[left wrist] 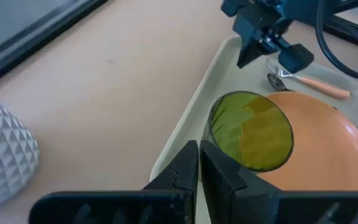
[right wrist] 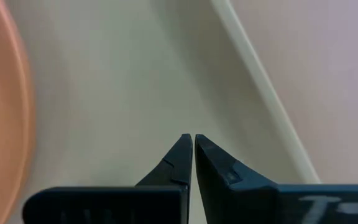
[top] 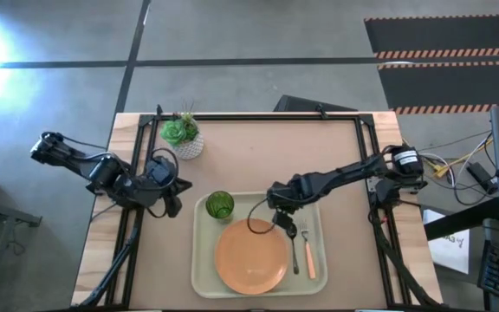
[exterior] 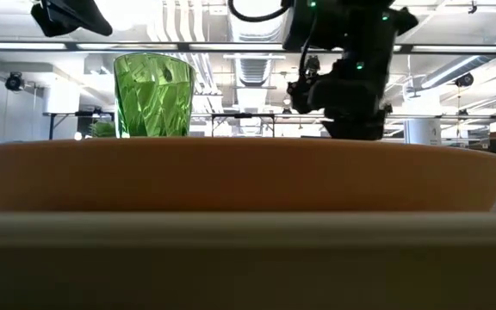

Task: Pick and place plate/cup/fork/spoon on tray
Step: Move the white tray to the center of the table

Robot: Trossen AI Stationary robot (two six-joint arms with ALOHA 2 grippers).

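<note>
My right gripper (top: 289,227) hangs over the tray (top: 199,260), at about one o'clock from the plate (top: 251,256), just above the head of the spoon (top: 294,247). Its fingers (right wrist: 180,155) are pressed together with nothing between them; in the right wrist view only bare tray floor and the raised rim show past the tips, with the plate's edge off to one side.

The plate lies in the middle of the tray. The cup (top: 220,204) stands upright on the tray at eleven o'clock from the plate, close to its rim; I cannot tell whether they touch. The spoon and the fork (top: 308,253) lie side by side at three o'clock from the plate, handles running toward six o'clock, spoon nearer the plate and fork nearer the tray's edge.

My left gripper (top: 173,204) waits off the tray at nine o'clock from the cup, over the bare table (top: 258,156), its fingers (left wrist: 188,163) pressed together and empty.

A white pot with a green plant (top: 183,136) stands on the table at eleven o'clock from the tray, well apart from it.
</note>
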